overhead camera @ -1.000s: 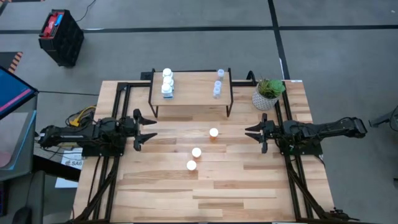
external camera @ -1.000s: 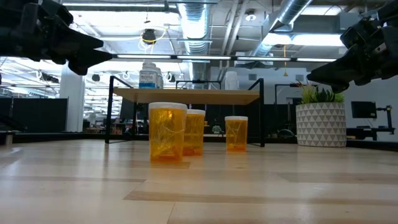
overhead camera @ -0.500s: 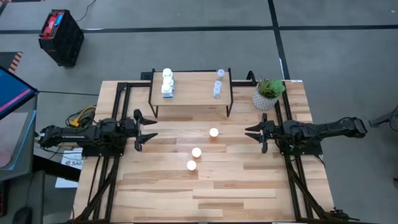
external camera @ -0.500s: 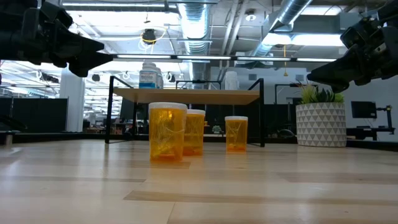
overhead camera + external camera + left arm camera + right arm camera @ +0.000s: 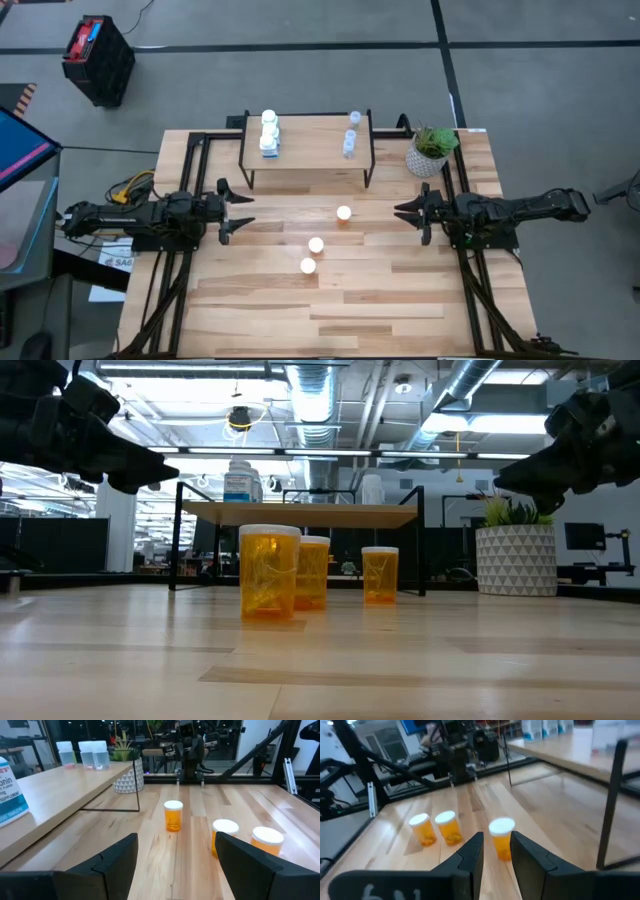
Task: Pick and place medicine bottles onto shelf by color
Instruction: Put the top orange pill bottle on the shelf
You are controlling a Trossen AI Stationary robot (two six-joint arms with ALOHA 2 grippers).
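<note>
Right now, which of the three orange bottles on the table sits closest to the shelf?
The orange bottle just in front of the shelf, farthest along the diagonal row. The other two orange bottles stand farther out on the table.

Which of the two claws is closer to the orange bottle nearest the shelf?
The right one. The right gripper sits just off that orange bottle on its plant side, while the left gripper waits farther away across the table, the left open and the right mostly closed.

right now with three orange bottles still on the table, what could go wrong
The two nearer orange white-capped bottles stand close together, so the open left tool might knock one while taking the other. The low wooden shelf has white bottles and clear bottles at its ends; placing could bump them.
</note>
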